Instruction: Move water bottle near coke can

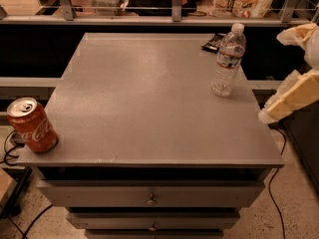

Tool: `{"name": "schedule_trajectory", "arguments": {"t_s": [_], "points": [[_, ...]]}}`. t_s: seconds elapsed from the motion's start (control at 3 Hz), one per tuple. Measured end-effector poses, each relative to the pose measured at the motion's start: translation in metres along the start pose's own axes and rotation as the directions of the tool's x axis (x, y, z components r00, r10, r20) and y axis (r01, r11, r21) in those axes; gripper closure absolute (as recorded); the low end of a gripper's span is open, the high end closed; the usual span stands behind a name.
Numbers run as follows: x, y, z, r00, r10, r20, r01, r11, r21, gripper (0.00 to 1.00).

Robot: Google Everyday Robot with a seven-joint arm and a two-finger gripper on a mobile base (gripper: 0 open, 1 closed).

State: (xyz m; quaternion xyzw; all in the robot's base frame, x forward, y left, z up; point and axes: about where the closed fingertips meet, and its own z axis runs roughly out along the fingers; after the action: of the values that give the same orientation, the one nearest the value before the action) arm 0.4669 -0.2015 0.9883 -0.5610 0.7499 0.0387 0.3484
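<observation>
Two items stood well apart on the cabinet top: water bottle upright far right, coke can near-left corner. Gripper hung off the right edge, apart from the bottle; it was open.
</observation>
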Motion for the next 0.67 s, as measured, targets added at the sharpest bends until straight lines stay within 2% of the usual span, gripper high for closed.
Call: {"name": "schedule_trajectory", "arguments": {"t_s": [0.33,0.67], "points": [[-0.008,-0.013,0.018,0.996,0.074,0.053,-0.077,0.9957,0.051,0.0],[-0.017,-0.033,0.042,0.985,0.124,0.122,-0.137,0.9853,0.102,0.0]]}}
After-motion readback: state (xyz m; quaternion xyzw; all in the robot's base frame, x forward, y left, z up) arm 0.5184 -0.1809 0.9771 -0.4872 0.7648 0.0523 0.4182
